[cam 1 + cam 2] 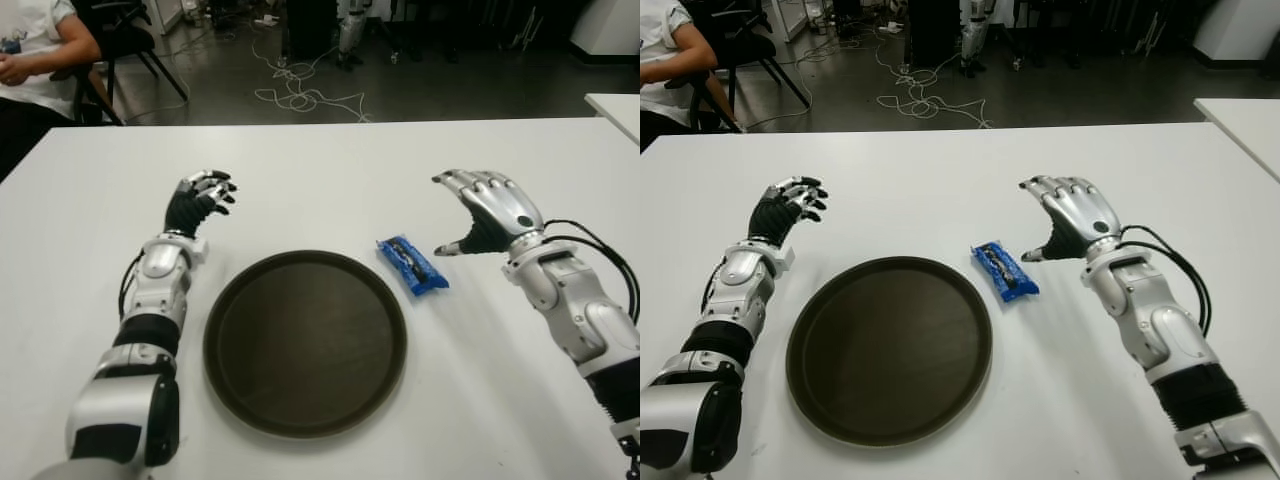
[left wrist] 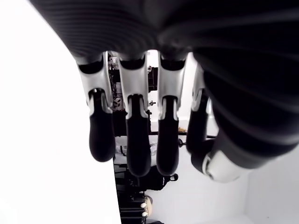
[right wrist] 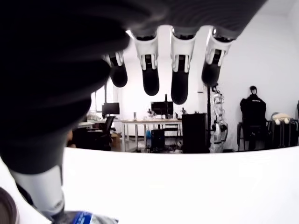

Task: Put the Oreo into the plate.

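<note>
The blue Oreo pack (image 1: 411, 264) lies on the white counter (image 1: 330, 180), right of centre, just beside the dark plate (image 1: 305, 342). My right robot hand (image 1: 487, 210) hovers right of it, fingers spread, holding nothing. My left robot hand (image 1: 198, 202), relaxed and empty, shows upper left of the plate.

I see a big white table (image 1: 330, 180) in front of me. Past its far edge the floor (image 1: 450, 90) is dark grey. White cables (image 1: 300, 95) lie in a tangle on that floor. At the far left a person (image 1: 35, 50) in a white shirt sits on a black chair (image 1: 125, 40). At the far right I see the corner of another white table (image 1: 615, 108). Far across the room there is a desk with a screen (image 3: 161, 108) on it, and a dark jacket (image 3: 252, 109) hangs on the right.
</note>
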